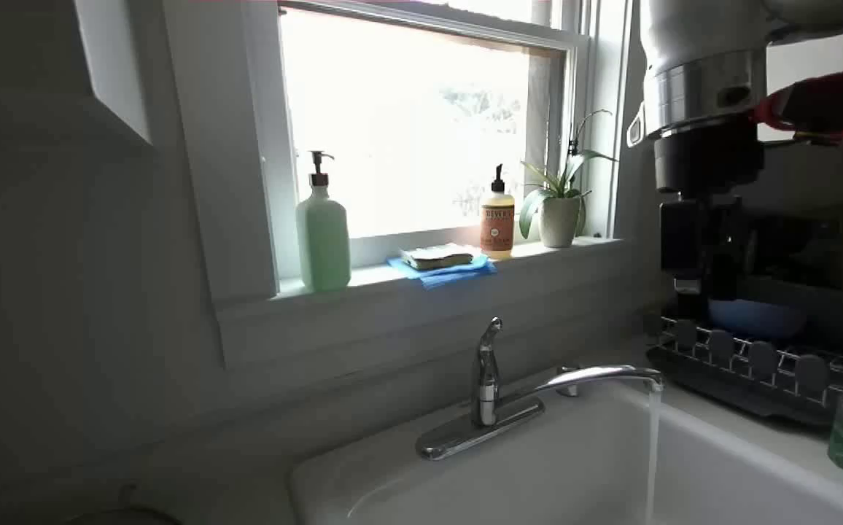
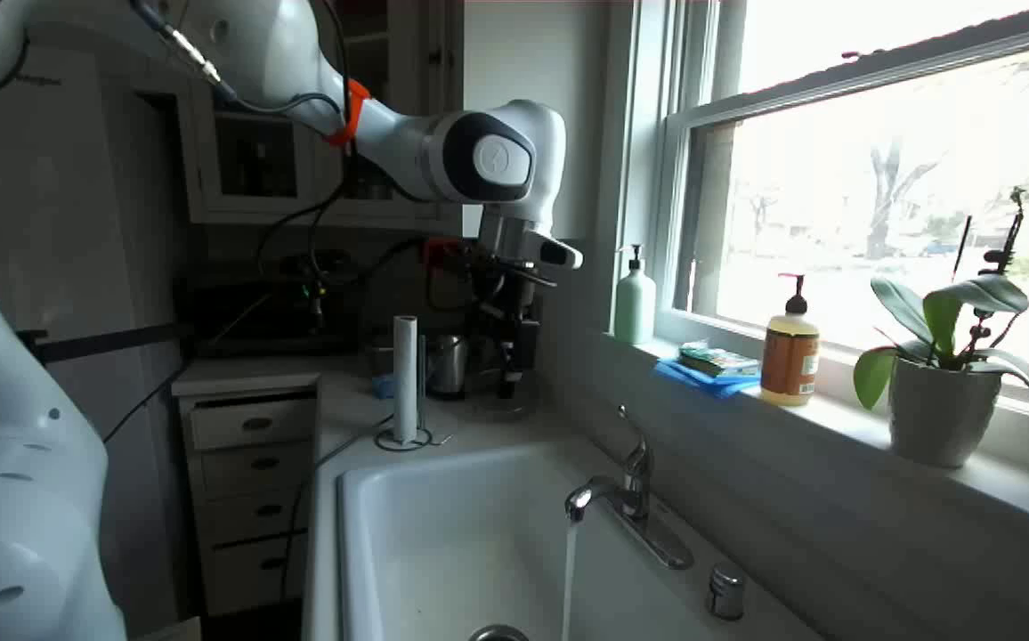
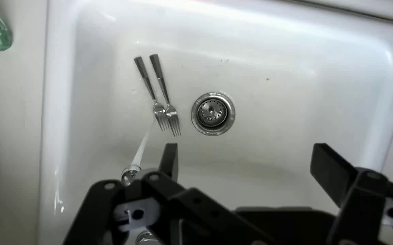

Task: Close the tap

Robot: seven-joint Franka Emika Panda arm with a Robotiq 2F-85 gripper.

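Observation:
The chrome tap [image 1: 487, 397] stands at the sink's window-side edge, and it also shows in an exterior view [image 2: 636, 485]. Its lever handle [image 1: 489, 343] points up. Water [image 1: 653, 452] runs from the spout's end into the white sink [image 2: 363, 534]. In the wrist view only the spout's end [image 3: 131, 173] shows clearly, beside the left finger; my fingers hide most of the rest. My gripper [image 3: 245, 153] is open with nothing between its fingers and points down at the sink. In both exterior views the gripper [image 1: 697, 295] [image 2: 512, 378] hangs higher than the tap and apart from it.
The windowsill holds a green pump bottle [image 1: 324, 233], a sponge on a blue cloth [image 1: 440, 266], an amber soap bottle [image 1: 497, 222] and a potted plant [image 1: 558, 221]. A dish rack [image 1: 757, 364] stands beside the sink. Two forks [image 3: 164, 92] lie near the drain [image 3: 213, 114].

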